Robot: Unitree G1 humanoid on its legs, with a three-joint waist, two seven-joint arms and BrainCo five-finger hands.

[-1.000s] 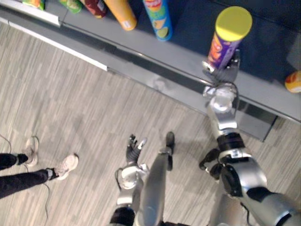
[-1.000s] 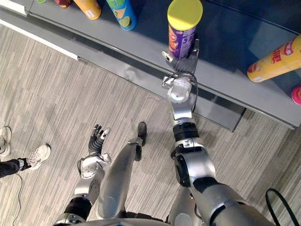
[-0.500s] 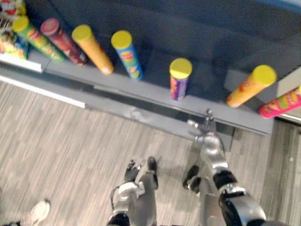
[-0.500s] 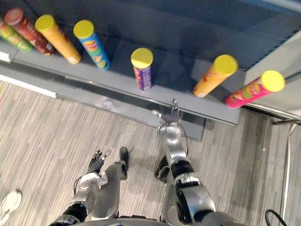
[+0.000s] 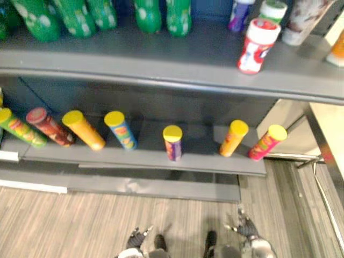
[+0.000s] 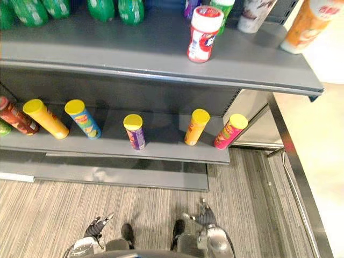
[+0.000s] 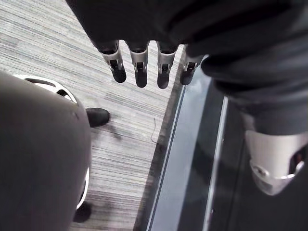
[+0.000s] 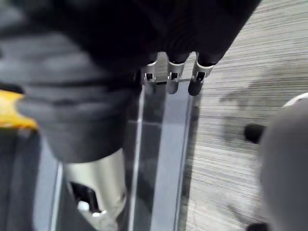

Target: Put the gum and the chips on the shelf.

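Standing purple chips cylinder [image 5: 173, 146], smooth grey shelf [image 5: 134, 156], striped floor [image 5: 80, 220]

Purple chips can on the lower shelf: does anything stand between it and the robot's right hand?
Nothing visible does. The purple chips can stands near the front edge of the lower shelf, apart from the blue can on its left and the orange can on its right. The right hand is open, low over the floor.
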